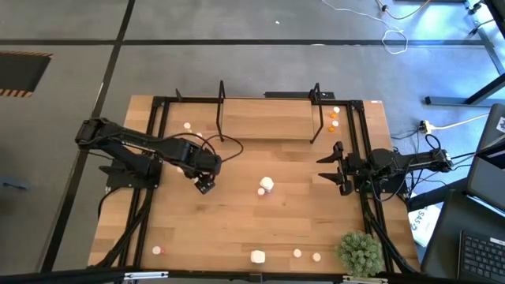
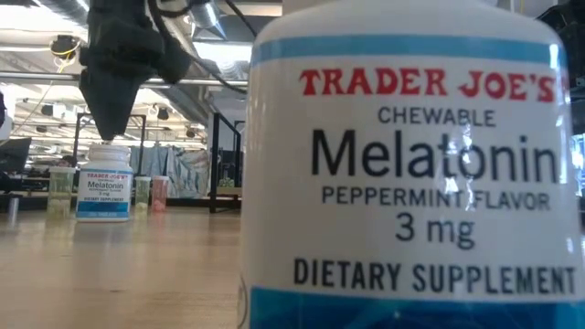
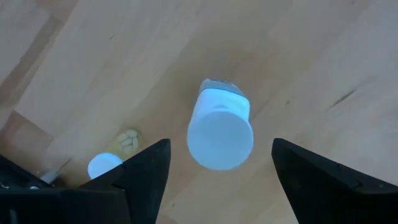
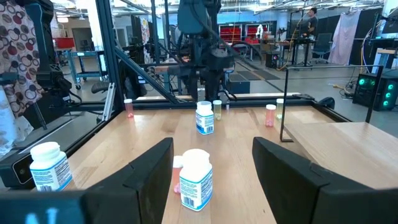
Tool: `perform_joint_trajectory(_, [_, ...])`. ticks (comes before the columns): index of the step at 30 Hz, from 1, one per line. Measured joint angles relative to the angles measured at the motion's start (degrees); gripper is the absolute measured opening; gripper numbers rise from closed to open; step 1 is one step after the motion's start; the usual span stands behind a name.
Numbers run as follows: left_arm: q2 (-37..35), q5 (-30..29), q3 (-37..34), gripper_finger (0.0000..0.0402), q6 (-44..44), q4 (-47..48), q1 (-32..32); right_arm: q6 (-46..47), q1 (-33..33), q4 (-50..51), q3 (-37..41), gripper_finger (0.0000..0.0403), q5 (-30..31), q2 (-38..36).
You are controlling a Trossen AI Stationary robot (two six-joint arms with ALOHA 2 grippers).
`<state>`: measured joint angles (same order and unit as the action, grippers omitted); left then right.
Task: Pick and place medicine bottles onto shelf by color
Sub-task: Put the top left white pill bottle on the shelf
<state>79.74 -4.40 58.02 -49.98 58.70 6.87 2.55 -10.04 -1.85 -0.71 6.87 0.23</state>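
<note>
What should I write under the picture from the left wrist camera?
Open left gripper hovering over an upright white medicine bottle on the wooden table.

Bright, even light; blurred near bottle (image 2: pixel 411 174).

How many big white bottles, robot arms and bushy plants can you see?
chunky white medicine bottles with blue-banded labels: 3
dark robot arms: 2
green bushy plant: 1
Total: 6
</note>
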Motion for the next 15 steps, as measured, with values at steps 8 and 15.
perform_joint_trajectory(8, [3.08,0.99,-0.05,0.0276,0.02,-0.45,0.00,0.00,0.00,-0.02,0.00,0.0223,0.00,0.02])
perform_joint_trajectory(15, [4.35,0.66,0.00,0.0276,-0.04,-0.41,0.00,0.02,0.00,0.00,0.00,0.0223,0.00,0.00])
